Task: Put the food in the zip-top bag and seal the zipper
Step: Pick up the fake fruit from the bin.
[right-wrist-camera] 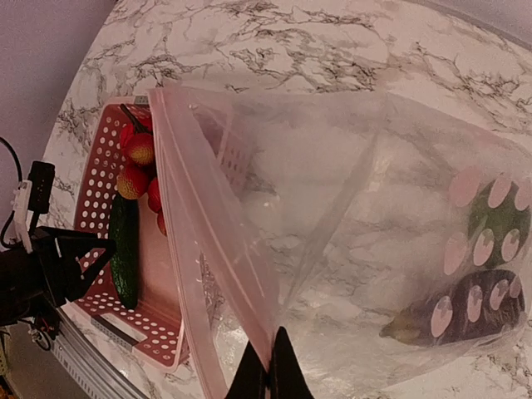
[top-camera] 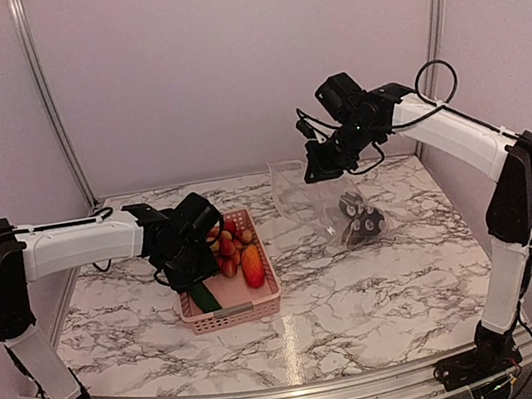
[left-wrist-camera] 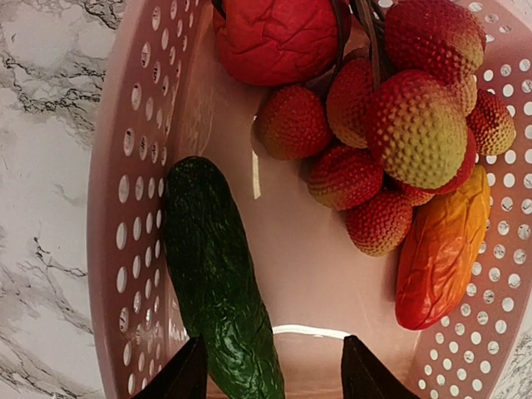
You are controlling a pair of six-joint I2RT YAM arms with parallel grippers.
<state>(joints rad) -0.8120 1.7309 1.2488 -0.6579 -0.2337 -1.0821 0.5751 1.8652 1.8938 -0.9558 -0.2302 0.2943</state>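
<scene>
My right gripper [top-camera: 321, 162] [right-wrist-camera: 268, 370] is shut on the mouth edge of the clear zip-top bag [top-camera: 322, 199] [right-wrist-camera: 349, 224] and holds it lifted above the table. The pale pink zipper strip [right-wrist-camera: 195, 249] runs along the mouth. An eggplant [right-wrist-camera: 465, 309] and a green item [right-wrist-camera: 499, 218] lie in the bag's bottom [top-camera: 361, 223]. My left gripper [top-camera: 187, 265] [left-wrist-camera: 274, 370] is open, low inside the pink basket [top-camera: 230, 301] [left-wrist-camera: 133, 208]. Its fingers straddle the near end of a dark green cucumber [left-wrist-camera: 220, 278] [top-camera: 203, 295]. Red bumpy fruits [left-wrist-camera: 399, 133], a red tomato [left-wrist-camera: 278, 37] and an orange-red fruit [left-wrist-camera: 440, 249] lie beside it.
The basket stands at centre-left on the marble table [top-camera: 380, 283]. The bag hangs right of the basket. Metal frame posts [top-camera: 47, 92] and purple walls close the back and sides.
</scene>
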